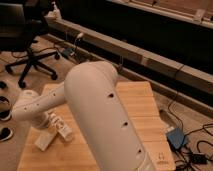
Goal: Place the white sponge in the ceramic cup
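Your view is mostly filled by the robot's own white arm (100,120), which crosses the wooden table (145,107) and hides its middle and much of its near side. The ceramic cup does not show anywhere you can see; it may sit behind the arm. The gripper (59,127) reaches out from under the arm, low over the table's left part; you cannot make out whether anything is pinched between its fingers. Right at the gripper, near the table's left edge, is the white sponge (44,141), its long axis running from near-left to far-right. Right of the arm the table's far right corner shows bare wood. Beyond the table's far-left corner stands an office chair (25,42), well apart. Cables and a blue box (176,137) lie on the floor off the table's right edge.
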`<state>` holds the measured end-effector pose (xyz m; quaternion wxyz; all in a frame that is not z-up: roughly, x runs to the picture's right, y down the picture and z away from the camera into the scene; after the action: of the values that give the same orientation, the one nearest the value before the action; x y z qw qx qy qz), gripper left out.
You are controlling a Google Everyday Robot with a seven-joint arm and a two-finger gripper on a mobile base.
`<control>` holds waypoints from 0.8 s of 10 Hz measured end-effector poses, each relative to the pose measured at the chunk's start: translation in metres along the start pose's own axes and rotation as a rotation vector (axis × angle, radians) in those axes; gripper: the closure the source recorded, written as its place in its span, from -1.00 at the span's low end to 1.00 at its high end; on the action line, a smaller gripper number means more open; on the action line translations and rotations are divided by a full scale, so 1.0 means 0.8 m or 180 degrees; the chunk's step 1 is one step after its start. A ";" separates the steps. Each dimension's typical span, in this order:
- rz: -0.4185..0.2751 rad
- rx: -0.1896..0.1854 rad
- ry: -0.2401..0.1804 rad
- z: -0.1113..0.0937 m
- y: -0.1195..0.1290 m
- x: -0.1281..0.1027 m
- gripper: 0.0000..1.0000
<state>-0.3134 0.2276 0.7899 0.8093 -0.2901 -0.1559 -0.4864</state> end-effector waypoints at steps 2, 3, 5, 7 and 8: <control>-0.0018 0.0034 0.0034 -0.010 -0.005 -0.001 0.01; -0.0026 0.0055 0.0046 -0.016 -0.008 -0.001 0.01; -0.0043 0.0115 0.0106 -0.035 -0.016 0.001 0.01; -0.0073 0.0178 0.0177 -0.057 -0.025 0.007 0.01; -0.0088 0.0219 0.0212 -0.071 -0.030 0.012 0.01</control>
<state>-0.3321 0.1774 0.7583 0.8168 -0.2435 -0.1495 -0.5013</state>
